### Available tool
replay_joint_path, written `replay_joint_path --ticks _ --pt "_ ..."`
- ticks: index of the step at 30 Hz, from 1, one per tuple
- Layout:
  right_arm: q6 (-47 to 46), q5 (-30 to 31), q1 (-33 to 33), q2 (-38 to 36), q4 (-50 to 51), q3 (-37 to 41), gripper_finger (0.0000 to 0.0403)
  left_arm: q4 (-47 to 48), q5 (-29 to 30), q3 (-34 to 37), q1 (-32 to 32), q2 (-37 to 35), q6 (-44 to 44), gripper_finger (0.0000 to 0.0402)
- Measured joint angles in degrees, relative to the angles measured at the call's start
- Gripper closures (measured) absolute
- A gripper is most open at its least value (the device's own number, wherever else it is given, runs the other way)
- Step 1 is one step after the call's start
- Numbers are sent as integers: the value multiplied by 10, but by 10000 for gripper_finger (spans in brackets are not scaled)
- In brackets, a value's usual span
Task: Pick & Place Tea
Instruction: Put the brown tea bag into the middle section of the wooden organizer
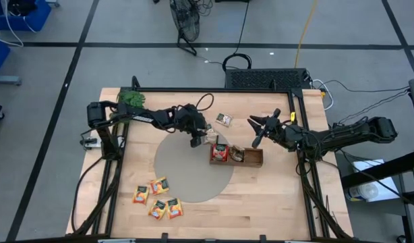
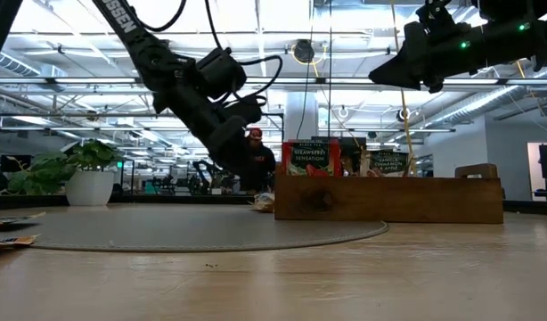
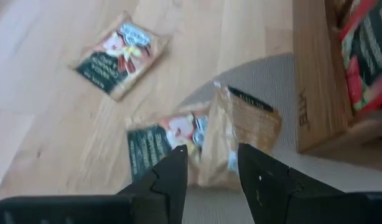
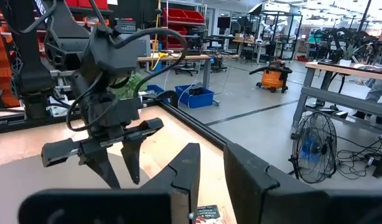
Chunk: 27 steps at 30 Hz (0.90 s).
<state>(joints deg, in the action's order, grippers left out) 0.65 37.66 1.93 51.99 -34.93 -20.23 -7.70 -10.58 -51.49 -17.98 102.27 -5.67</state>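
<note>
My left gripper (image 1: 197, 140) is open and hovers just above two tea sachets (image 1: 211, 138) lying at the edge of the round grey mat, beside the wooden tray's left end. In the left wrist view its fingers (image 3: 211, 171) stand over a flat green-and-white sachet (image 3: 155, 146) and a crumpled tan one (image 3: 248, 127). The tray (image 1: 251, 158) holds upright sachets, one of them red (image 1: 220, 153). Another sachet (image 1: 224, 119) lies on bare wood behind the tray. My right gripper (image 1: 259, 131) is open and empty, raised above the wood behind the tray's right end (image 2: 407, 62).
Several orange-yellow sachets (image 1: 156, 199) lie on the wood at the front left, off the grey mat (image 1: 187, 172). A green leafy sprig (image 1: 131, 99) sits at the far left corner. A black frame runs along the table's far and side edges.
</note>
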Motion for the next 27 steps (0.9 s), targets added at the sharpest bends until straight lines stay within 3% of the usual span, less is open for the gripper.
replay_joint_path --ticks 10,20,23,27 --pt "7 -2 0 0 0 0 344 58 -7 -62 11 73 4 259" --pt "16 -2 0 0 11 0 344 95 -5 -79 13 88 -11 263" --pt "16 -2 0 0 10 0 344 102 1 -79 13 88 -11 294" --pt "17 -2 0 0 12 0 344 107 1 -79 14 88 -10 378"
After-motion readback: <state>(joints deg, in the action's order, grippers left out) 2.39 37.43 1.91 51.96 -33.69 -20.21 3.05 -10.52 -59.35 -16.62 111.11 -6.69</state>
